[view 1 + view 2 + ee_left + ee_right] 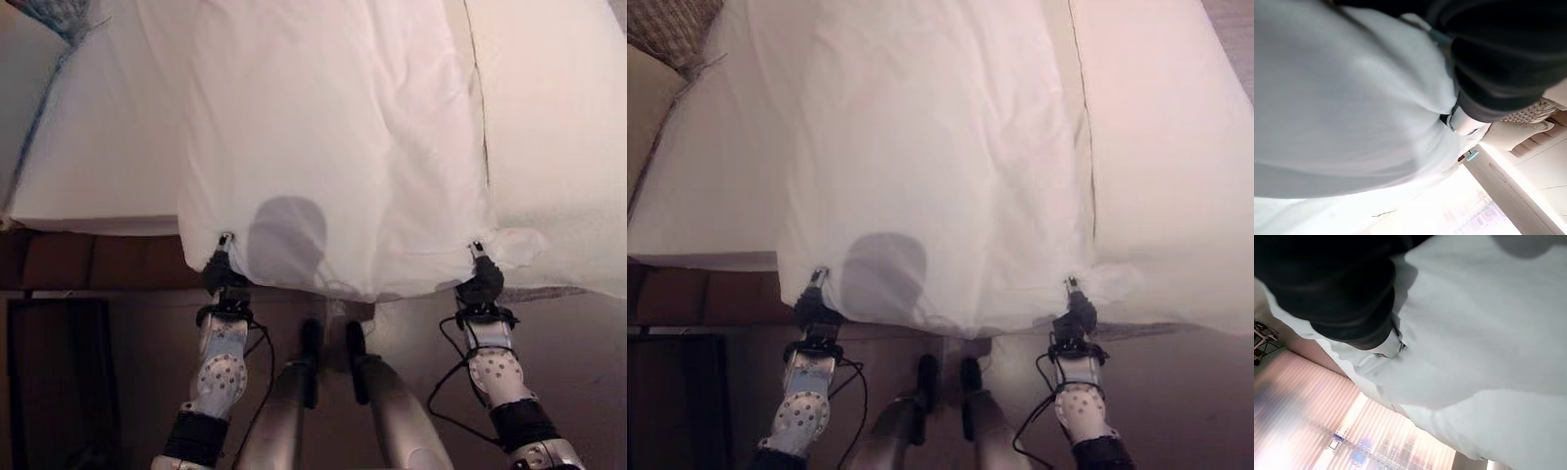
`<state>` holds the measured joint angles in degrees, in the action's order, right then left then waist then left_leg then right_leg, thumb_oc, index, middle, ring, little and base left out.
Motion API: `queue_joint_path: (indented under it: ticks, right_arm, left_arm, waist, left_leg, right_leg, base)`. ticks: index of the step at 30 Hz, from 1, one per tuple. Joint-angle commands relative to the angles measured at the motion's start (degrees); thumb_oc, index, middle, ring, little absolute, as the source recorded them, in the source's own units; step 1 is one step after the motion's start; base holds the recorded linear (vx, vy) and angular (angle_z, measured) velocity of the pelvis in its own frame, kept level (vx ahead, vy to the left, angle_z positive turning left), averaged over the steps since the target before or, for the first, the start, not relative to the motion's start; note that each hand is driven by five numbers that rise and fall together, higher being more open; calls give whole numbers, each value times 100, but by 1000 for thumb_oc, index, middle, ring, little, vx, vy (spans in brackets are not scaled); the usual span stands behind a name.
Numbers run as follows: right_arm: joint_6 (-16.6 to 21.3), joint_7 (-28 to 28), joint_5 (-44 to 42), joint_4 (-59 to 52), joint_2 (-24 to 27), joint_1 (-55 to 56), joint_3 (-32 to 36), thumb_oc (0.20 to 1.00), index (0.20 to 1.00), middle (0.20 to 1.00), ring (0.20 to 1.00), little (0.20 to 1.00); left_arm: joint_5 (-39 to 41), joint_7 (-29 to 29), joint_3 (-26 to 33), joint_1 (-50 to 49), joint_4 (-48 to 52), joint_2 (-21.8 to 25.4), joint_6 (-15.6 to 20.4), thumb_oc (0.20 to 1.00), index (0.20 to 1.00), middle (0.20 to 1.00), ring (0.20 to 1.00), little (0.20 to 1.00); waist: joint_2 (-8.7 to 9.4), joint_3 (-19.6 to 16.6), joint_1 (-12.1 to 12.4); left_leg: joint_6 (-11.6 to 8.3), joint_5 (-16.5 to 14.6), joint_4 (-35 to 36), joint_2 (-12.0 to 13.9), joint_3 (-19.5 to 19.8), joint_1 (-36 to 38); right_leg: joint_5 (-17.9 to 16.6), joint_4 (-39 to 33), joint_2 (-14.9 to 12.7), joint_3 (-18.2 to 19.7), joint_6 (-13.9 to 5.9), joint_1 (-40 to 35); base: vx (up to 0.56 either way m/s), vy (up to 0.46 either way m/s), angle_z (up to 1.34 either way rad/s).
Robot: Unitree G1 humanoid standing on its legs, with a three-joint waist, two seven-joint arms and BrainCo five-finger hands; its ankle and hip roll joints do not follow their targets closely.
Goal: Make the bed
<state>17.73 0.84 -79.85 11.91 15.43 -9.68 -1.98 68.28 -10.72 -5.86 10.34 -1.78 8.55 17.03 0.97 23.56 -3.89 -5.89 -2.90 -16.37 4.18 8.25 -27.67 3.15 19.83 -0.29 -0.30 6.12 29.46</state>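
White sheet (333,147) spread crosswise over the bed (98,166), near edge hanging just past the bed's long side, wrinkled, flanked on both sides by bare mattress surface. Left hand (223,266) at the sheet's near left corner, right hand (481,274) at its near right corner, each gripping the hem, fabric bunched against a silver finger beside the dark ribbed cover in the wrist views. Patterned pillow (671,29) at the bed's far left corner, beyond the sheet; brown floor (578,343) below the hem.
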Motion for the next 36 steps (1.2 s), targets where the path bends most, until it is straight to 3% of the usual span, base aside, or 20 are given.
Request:
queue_joint_path:
  ticks: [1,3,4,5,6,8,9,10,12,13,14,15,16,17,19,21,25,31,32,36]
  right_arm:
    - [258,121,123,-302,125,361,34,200,200,200,200,200]
    - [285,72,168,-273,128,323,32,200,200,200,200,200]
    - [307,50,248,-300,87,297,-12,200,200,200,200,200]
    - [287,76,172,-327,19,282,-32,200,200,200,200,200]
    - [287,76,172,-328,16,282,-31,200,200,200,200,200]
    - [218,80,241,-370,5,319,-64,200,200,200,200,200]
    - [218,80,242,-370,5,320,-64,200,200,200,200,200]
    - [144,165,280,-366,-59,444,-25,200,200,200,200,200]
    - [118,198,302,-355,-116,536,20,200,200,200,200,200]
    - [93,212,267,-340,-135,549,32,200,200,200,200,200]
    - [106,231,230,-359,-153,611,44,200,200,200,200,200]
    - [50,229,293,-375,-97,666,-1,200,200,200,200,200]
    - [19,262,298,-386,-86,721,-21,200,200,200,200,200]
    - [19,263,297,-386,-85,725,-23,200,200,200,200,200]
    - [54,261,287,-355,-110,782,-45,200,200,200,200,200]
    - [91,268,310,-326,-125,862,-2,200,200,200,200,200]
    - [110,262,278,-374,-36,944,64,200,200,200,200,200]
    - [124,187,245,-187,117,852,149,200,200,200,200,200]
    - [141,132,263,-124,160,809,162,200,200,200,200,200]
    - [170,101,260,-82,181,750,230,200,200,200,200,200]
  left_arm:
    - [-177,62,50,-525,816,67,454,200,200,200,200,200]
    - [-193,46,51,-468,778,95,443,200,200,200,200,200]
    - [-162,85,13,-366,661,152,473,200,200,200,200,200]
    - [-127,128,-82,-268,533,257,441,200,200,200,200,200]
    - [-123,131,-82,-266,530,261,442,200,200,200,200,200]
    - [-45,238,-131,-270,384,261,417,200,200,200,200,200]
    - [-44,238,-131,-271,384,261,417,200,200,200,200,200]
    - [-31,308,-303,-220,205,338,315,200,200,200,200,200]
    - [-33,349,-320,-260,174,340,251,200,200,200,200,200]
    - [-46,371,-376,-297,170,334,197,200,200,200,200,200]
    - [-33,376,-414,-326,155,342,174,200,200,200,200,200]
    - [-120,359,-413,-374,198,360,106,200,200,200,200,200]
    - [-161,350,-379,-426,239,377,76,200,200,200,200,200]
    - [-163,347,-380,-431,243,376,74,200,200,200,200,200]
    - [-197,289,-334,-486,300,399,62,200,200,200,200,200]
    - [-280,265,-291,-493,303,384,47,200,200,200,200,200]
    - [-230,304,-310,-577,324,203,69,200,200,200,200,200]
    - [-90,250,-433,-614,199,-25,143,200,200,200,200,200]
    - [-65,210,-466,-569,142,-67,221,200,200,200,200,200]
    - [-62,184,-437,-549,140,-97,193,200,200,200,200,200]
  waist:
    - [-75,-384,-26]
    - [-154,-382,-15]
    - [-221,-384,-23]
    - [-177,-364,23]
    - [-176,-357,19]
    - [-127,-380,-29]
    - [-127,-385,-29]
    - [-239,-418,-167]
    - [-287,-420,-168]
    - [-335,-448,-221]
    - [-386,-443,-309]
    - [-355,-423,-335]
    - [-319,-389,-353]
    - [-317,-379,-359]
    - [-229,-378,-367]
    - [-200,-408,-433]
    - [-268,-550,-385]
    - [-327,-550,-369]
    - [-296,-521,-336]
    - [-268,-553,-309]
  left_leg:
    - [155,1381,1349,604,-91,295]
    - [76,1316,1577,675,-316,537]
    - [-40,1144,1523,638,-540,563]
    - [-42,977,1103,402,-662,359]
    - [-34,960,1070,394,-657,348]
    - [116,423,385,52,-770,179]
    - [117,423,384,52,-770,173]
    - [333,-29,-165,-360,-934,8]
    - [417,-128,-275,-446,-954,23]
    - [462,-127,-210,-557,-935,29]
    - [494,-94,-95,-666,-916,92]
    - [514,-6,106,-799,-1028,256]
    - [519,35,292,-848,-1063,388]
    - [515,34,312,-850,-1056,417]
    - [506,136,676,-952,-1120,590]
    - [491,222,869,-1077,-1110,724]
    - [522,200,819,-1154,-1169,723]
    - [289,167,164,-959,-1498,511]
    - [227,266,25,-1007,-1415,409]
    - [320,140,224,-1028,-1274,360]
  right_leg:
    - [-36,-314,51,721,-954,-112]
    - [12,-259,-11,657,-1031,-120]
    - [-58,-176,-182,613,-1175,-18]
    - [-342,-483,-509,593,-1348,-146]
    - [-352,-508,-518,589,-1356,-166]
    - [-753,-948,-1026,729,-1599,-404]
    - [-755,-949,-1026,729,-1599,-399]
    - [-1018,-1414,-1392,1214,-1502,-650]
    - [-971,-1344,-1481,1170,-1461,-744]
    - [-1020,-1238,-1413,1256,-1413,-672]
    - [-953,-1040,-1131,1470,-1377,-526]
    - [-750,-895,-612,1091,-1336,-251]
    - [-604,-728,-324,856,-1289,-113]
    - [-577,-694,-324,850,-1283,-118]
    - [-407,-278,208,354,-1242,170]
    - [-340,-141,517,355,-1230,242]
    - [-418,-718,349,306,-1117,-35]
    - [-497,-1137,255,379,-1053,-465]
    - [-520,-1172,252,392,-1045,-483]
    - [-529,-1157,289,493,-1063,-427]
  base:
    - [10,434,17]
    - [5,396,18]
    - [-45,643,13]
    - [-46,650,12]
    - [-13,540,25]
    - [41,400,21]
    - [130,848,20]
    - [109,633,64]
    - [120,572,69]
    - [97,455,4]
    - [77,473,-9]
    - [55,398,-7]
    - [42,261,-10]
    - [11,100,-33]
    - [-3,73,-31]
    - [9,41,-1]
    - [54,-23,17]
    - [8,-118,-7]
    - [-19,-86,7]
    - [2,-27,1]
